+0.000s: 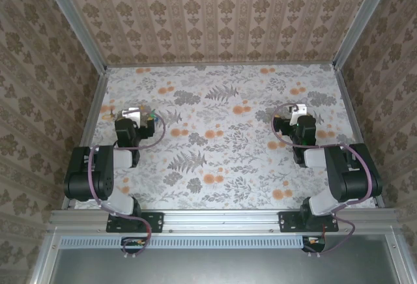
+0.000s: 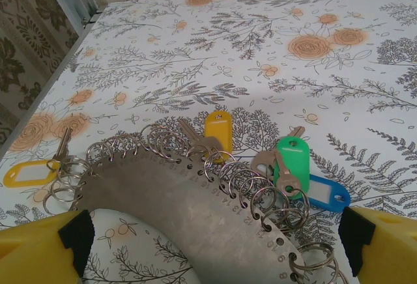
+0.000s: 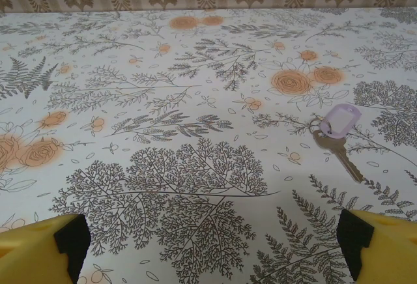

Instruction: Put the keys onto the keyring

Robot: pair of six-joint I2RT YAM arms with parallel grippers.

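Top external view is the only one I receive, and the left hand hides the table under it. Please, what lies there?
Observer: The left wrist view shows a curved metal plate with many split rings along its outer edge.
Operator: Are keys near it?
Observer: Yes, four tagged keys lie against the rings: a yellow tag, a second yellow tag, a green tag and a blue tag.
Operator: And on the right side?
Observer: The right wrist view shows one key with a pale lilac tag, alone on the floral table.
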